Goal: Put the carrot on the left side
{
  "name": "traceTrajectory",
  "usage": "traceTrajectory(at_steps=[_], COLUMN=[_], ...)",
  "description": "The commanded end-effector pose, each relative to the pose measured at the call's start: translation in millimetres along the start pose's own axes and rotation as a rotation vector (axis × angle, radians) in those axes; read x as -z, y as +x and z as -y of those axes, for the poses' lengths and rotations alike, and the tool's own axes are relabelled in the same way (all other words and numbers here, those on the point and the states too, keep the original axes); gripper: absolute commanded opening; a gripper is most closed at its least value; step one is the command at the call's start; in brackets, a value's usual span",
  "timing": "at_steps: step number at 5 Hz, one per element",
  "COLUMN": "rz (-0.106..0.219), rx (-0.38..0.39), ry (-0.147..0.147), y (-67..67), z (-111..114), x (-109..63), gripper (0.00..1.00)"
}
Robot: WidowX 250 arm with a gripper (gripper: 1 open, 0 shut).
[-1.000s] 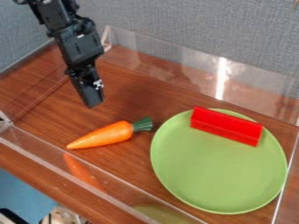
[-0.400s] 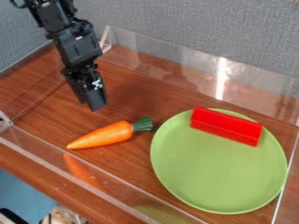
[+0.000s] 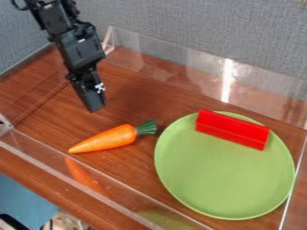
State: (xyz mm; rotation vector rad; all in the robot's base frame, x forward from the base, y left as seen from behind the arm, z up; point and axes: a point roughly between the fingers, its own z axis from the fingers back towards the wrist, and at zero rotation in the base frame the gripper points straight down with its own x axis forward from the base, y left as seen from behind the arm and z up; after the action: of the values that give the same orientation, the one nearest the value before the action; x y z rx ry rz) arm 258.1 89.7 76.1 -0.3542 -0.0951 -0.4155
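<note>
Wooden bench [image 3: 144, 94], brown, walled by clear panels. End effector [image 3: 92, 103]: black, pointing steeply down at about ten o'clock in the frame, jaws closed together, gripping nothing, tip above the bare wood. Carrot [image 3: 106, 137]: orange, tapered, green stem tip toward three o'clock, lying flat on the bench at about seven o'clock, apart from the end effector and below it in frame, just beside the plate's rim. Plate [image 3: 228, 184]: round, green, at about four o'clock. Red block [image 3: 232, 129]: rectangular, lying on the plate's upper part.
</note>
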Motion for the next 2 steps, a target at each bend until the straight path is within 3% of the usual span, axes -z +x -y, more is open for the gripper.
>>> traceTrajectory(at_steps=[1,2], rz=[0.030,0.029], rx=[0.003,-0.003], ry=[0.041,0.034], y=[5.6,5.8], z=[-7.1,-7.9], x=[-14.8,-13.6], gripper=[0.00,1.00])
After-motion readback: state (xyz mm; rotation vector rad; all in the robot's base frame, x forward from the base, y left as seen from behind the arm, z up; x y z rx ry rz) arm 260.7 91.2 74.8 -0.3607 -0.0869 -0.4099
